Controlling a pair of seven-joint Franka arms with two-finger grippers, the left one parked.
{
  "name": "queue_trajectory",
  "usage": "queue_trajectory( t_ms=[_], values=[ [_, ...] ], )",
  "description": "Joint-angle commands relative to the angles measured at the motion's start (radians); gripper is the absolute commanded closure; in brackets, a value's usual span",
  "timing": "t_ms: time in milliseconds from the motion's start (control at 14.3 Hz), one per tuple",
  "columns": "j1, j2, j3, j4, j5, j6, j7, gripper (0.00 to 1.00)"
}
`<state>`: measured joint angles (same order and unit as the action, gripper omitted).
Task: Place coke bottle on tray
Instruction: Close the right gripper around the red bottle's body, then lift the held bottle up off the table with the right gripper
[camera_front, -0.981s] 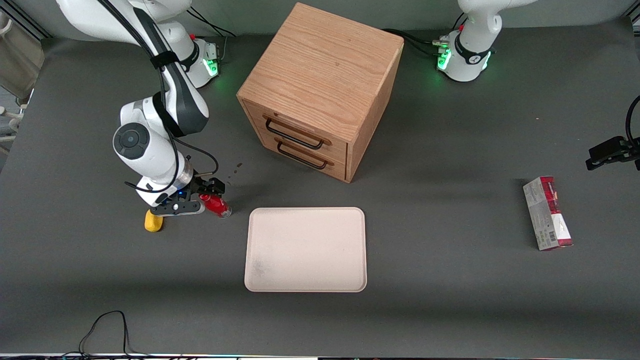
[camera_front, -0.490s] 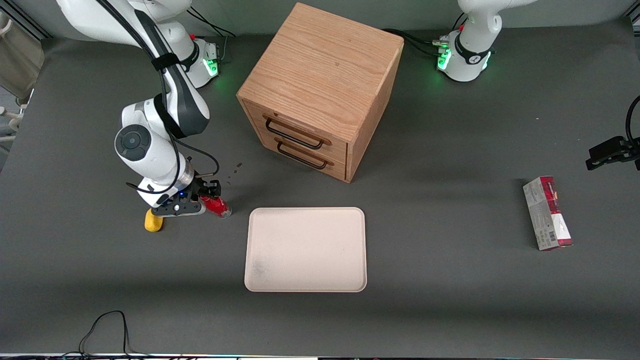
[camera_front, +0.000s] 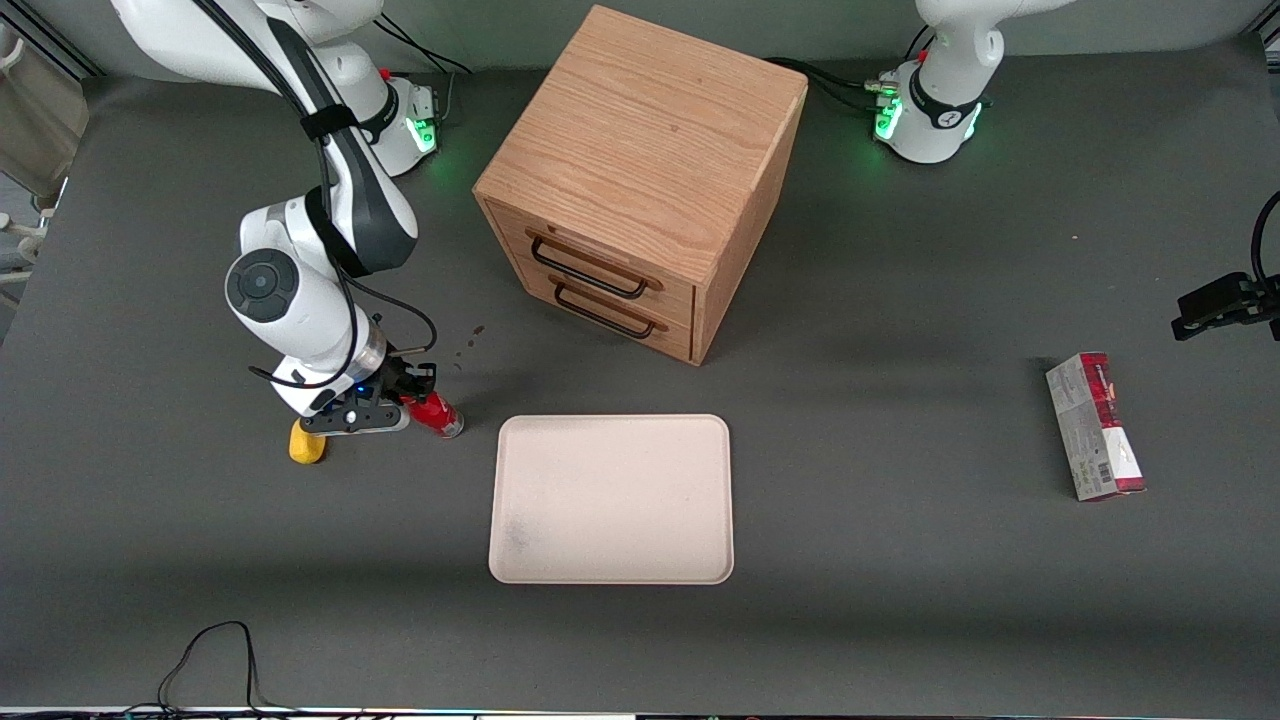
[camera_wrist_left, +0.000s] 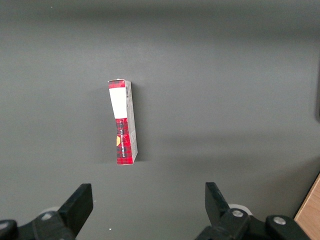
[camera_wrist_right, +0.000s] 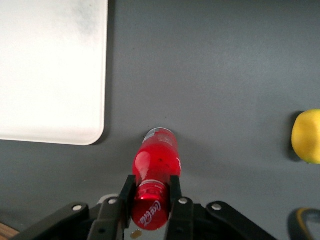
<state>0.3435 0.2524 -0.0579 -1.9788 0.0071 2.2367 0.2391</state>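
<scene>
Coke bottle is clamped at the neck end between the gripper jaws, low over the table beside the yellow lump — grip set for transfer to the nearby tray, bottle not yet on it.

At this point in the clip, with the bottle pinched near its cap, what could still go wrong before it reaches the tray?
The gripper is shut on the coke bottle only near the cap, so the body may swing or slip out when lifted. The yellow lump lies close beside the gripper and might get nudged. The tray has a raised rim; a low carry could catch the bottle's base on it.
</scene>
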Motion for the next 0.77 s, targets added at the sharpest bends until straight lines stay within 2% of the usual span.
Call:
queue_trajectory(
  t_ms=[0, 420, 701],
  values=[
    [0.002, 0.004, -0.011, 0.197, 0.017, -0.216, 0.002, 0.99],
    [-0.023, 0.004, -0.013, 0.558, 0.020, -0.641, 0.002, 1.00],
    [-0.026, 0.004, -0.016, 0.713, 0.030, -0.802, 0.000, 1.00]
  ],
)
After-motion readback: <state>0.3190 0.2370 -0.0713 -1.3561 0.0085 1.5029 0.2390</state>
